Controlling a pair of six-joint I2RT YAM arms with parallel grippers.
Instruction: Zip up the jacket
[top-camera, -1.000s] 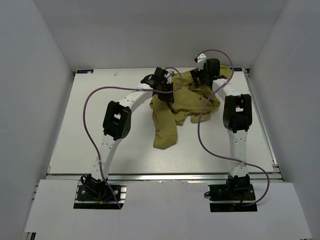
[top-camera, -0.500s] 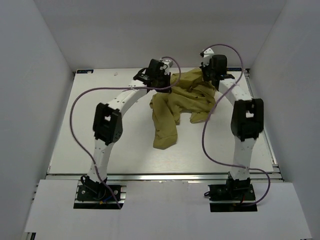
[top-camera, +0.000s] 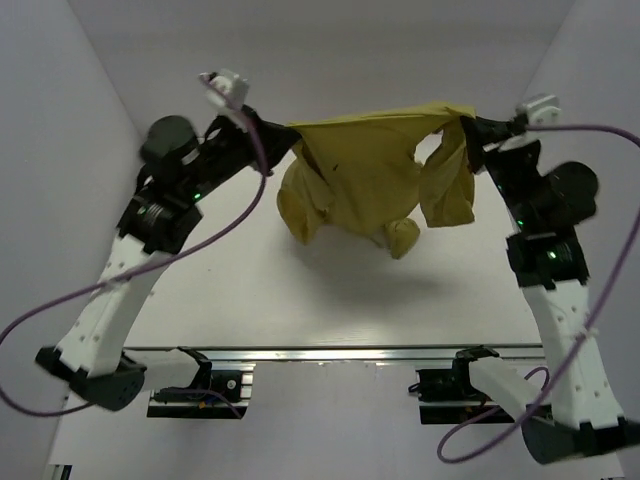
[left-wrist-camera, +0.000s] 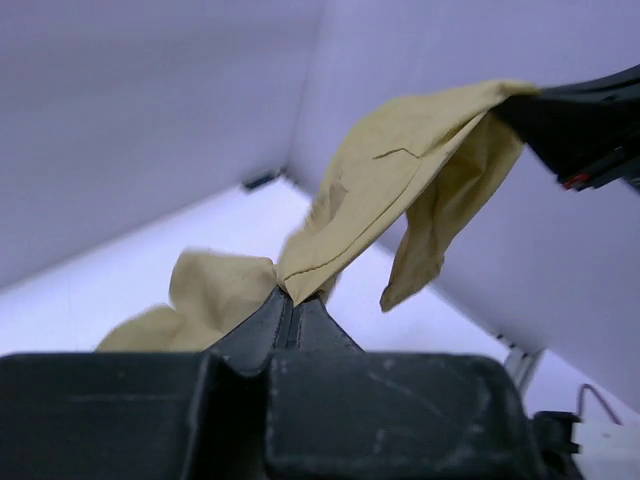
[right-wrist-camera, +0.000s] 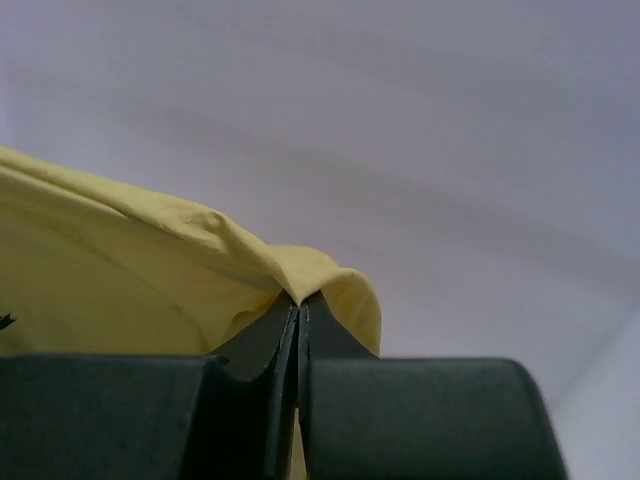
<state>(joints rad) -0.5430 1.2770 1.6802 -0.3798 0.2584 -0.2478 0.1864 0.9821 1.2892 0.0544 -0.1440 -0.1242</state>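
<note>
Jacket (top-camera: 365, 175): clear of the table (top-camera: 250, 290), hung in mid-air between both arms, with its upper edge drawn near taut from L gripper (top-camera: 283, 137) to R gripper (top-camera: 468, 126). L fingers are clenched on a small pinch of fabric at one end of that edge (confirmed in left wrist view). R fingers are likewise clamped, a fold of cloth emerging between the closed tips in right wrist view. Below the stretched edge the garment sags in three lumps: a bunch at L, a knot-like bunch at centre-bottom, and a loose flap under the R gripper. A small dark mark (top-camera: 338, 167) shows on the spread panel. Assessment: the high, wide hold is prob. meant to shake the garment open so the front and zip edges can be found before laying it flat. Zip, slider and front opening are not identifiable in any view, so I cannot tell which side faces the camera. Surroundings: white walls (top-camera: 90, 120) enclose L, R and rear, and both grippers are well inside them, leaving room to spread wider. Purple cables (top-camera: 240, 215) loop off each arm, the L one passing just beside the L bunch, a poss. snag. A metal rail (top-camera: 330, 353) runs along the near table edge, well apart from the cloth. Risk: thin fabric on a small pinch may slip.
</note>
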